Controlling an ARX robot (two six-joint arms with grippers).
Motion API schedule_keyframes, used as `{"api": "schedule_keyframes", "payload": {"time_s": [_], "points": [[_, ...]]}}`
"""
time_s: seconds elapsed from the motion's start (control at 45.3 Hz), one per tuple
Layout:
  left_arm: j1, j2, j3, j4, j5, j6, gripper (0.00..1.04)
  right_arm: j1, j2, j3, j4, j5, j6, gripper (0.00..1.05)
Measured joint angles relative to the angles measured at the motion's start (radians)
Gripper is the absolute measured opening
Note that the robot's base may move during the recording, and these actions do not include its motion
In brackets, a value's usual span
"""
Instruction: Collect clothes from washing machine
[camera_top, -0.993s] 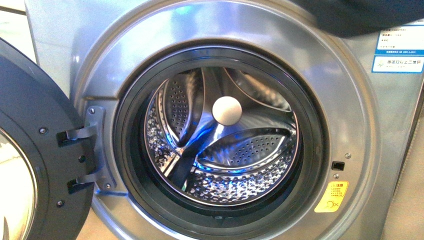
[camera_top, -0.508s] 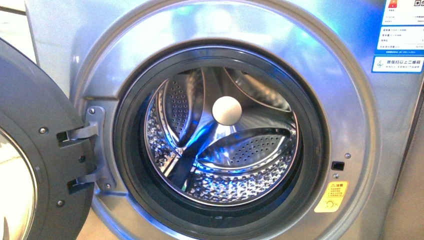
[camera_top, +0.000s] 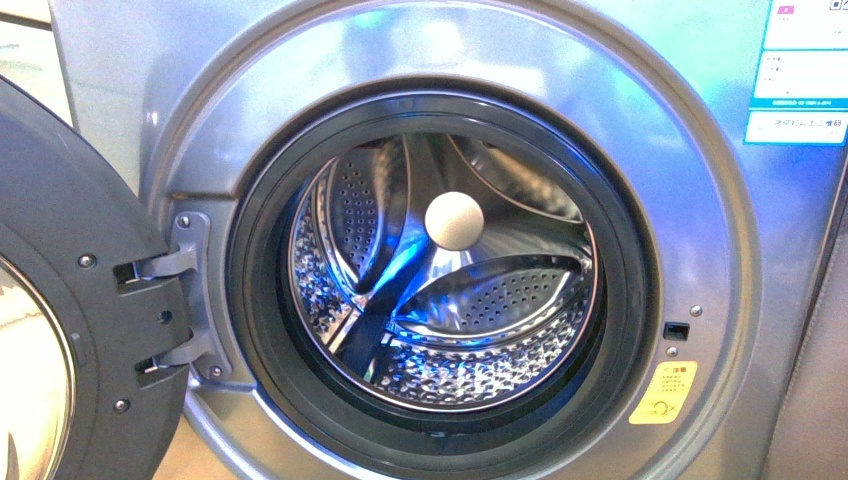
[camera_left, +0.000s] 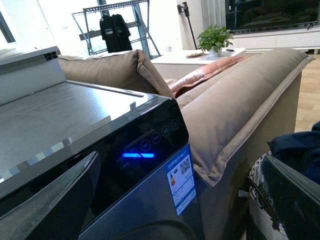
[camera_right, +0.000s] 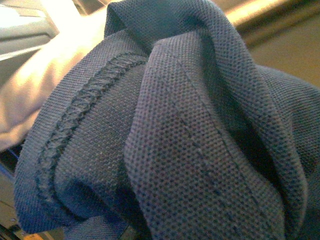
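The washing machine (camera_top: 700, 250) fills the front view, its round door (camera_top: 70, 330) swung open to the left. Its perforated steel drum (camera_top: 470, 370) holds no fabric, only a white hub at the back. Dark navy clothes (camera_right: 180, 140) fill the right wrist view, bunched up close with a stitched hem showing. My right gripper is shut on them and its fingers are hidden behind the cloth. My left gripper (camera_left: 180, 167) is open above the washer's black top panel (camera_left: 145, 145), holding nothing. Neither arm shows in the front view.
A tan sofa (camera_left: 240, 100) stands right beside the washer. A grey-and-white woven basket (camera_left: 256, 200) sits past the sofa's end, with dark blue fabric (camera_left: 297, 145) above its rim. A drying rack and a potted plant stand far behind.
One second ago dark fabric hung in the top right corner of the front view. It has moved out of view, uncovering the label stickers there.
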Motion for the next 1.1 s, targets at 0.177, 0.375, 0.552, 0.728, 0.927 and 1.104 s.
{"api": "schedule_keyframes", "payload": {"time_s": [0.177, 0.375, 0.552, 0.728, 0.927, 1.104], "points": [[0.000, 0.000, 0.000, 0.000, 0.000, 0.000, 0.98, -0.033, 0.098, -0.042, -0.129, 0.008, -0.059, 0.12], [0.000, 0.000, 0.000, 0.000, 0.000, 0.000, 0.98, -0.021, 0.221, -0.047, -0.254, 0.064, -0.055, 0.32], [0.000, 0.000, 0.000, 0.000, 0.000, 0.000, 0.98, -0.011, 0.256, -0.047, -0.281, 0.072, 0.047, 0.58], [0.000, 0.000, 0.000, 0.000, 0.000, 0.000, 0.98, -0.006, 0.167, -0.073, -0.203, 0.055, 0.173, 0.87], [0.000, 0.000, 0.000, 0.000, 0.000, 0.000, 0.98, 0.137, -0.238, -0.127, -0.013, 0.072, 0.340, 0.97], [0.000, 0.000, 0.000, 0.000, 0.000, 0.000, 0.98, 0.422, -0.420, -0.014, 0.019, 0.324, 0.273, 0.97]]}}
